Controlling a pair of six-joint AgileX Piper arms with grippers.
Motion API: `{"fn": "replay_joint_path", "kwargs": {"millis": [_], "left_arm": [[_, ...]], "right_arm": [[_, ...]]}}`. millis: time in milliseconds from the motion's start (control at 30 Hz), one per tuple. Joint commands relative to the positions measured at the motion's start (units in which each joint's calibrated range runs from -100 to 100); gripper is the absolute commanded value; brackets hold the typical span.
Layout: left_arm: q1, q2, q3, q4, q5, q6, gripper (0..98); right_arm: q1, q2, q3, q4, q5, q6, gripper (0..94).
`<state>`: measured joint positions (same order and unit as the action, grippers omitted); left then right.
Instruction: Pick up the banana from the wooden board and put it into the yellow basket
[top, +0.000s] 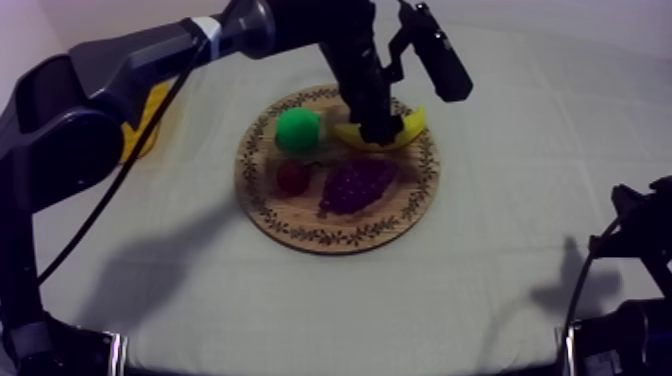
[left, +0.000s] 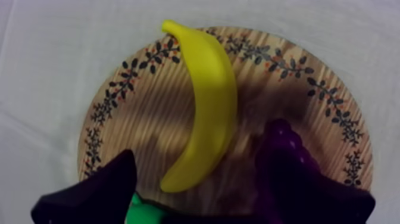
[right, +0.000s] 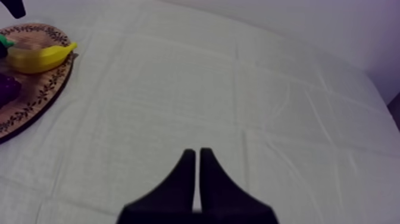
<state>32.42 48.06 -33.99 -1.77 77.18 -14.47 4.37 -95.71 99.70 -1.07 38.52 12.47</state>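
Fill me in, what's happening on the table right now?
My left gripper is down over the wooden board, open, with one finger on either side of the banana. The banana lies flat on the board, not yet gripped. The pear, grapes and small red fruit share the board. The yellow basket sits at the table's left, partly behind the left arm. My right gripper rests shut over bare cloth.

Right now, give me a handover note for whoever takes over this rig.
Left gripper: open, down over the banana, not gripping.
Right gripper: shut, at rest over the cloth.
The banana lies on the board, near the pear and grapes.
The basket sits at the table's left side.
Done: approach.
To do: grasp, lift, carry to basket, release.
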Motion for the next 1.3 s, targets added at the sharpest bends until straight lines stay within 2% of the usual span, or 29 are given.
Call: {"fn": "replay_joint_path", "kwargs": {"millis": [0,700,1133,1267], "left_arm": [[0.0,1.3,-1.0,0.05,0.3,-0.2,78.3],[0.4,12.1,-13.2,0.82,5.1,-1.3,66.6],[0.7,13.7,-16.1,-1.12,7.4,1.7,27.0],[0.9,11.5,-14.2,-1.95,6.8,2.8,21.6]], "right_arm": [[0.0,0.0,0.0,0.0,0.0,0.0,0.6],[0.0,0.0,0.0,0.0,0.0,0.0,0.6],[0.0,0.0,0.0,0.0,0.0,0.0,0.6],[0.0,0.0,0.0,0.0,0.0,0.0,0.6]]}}
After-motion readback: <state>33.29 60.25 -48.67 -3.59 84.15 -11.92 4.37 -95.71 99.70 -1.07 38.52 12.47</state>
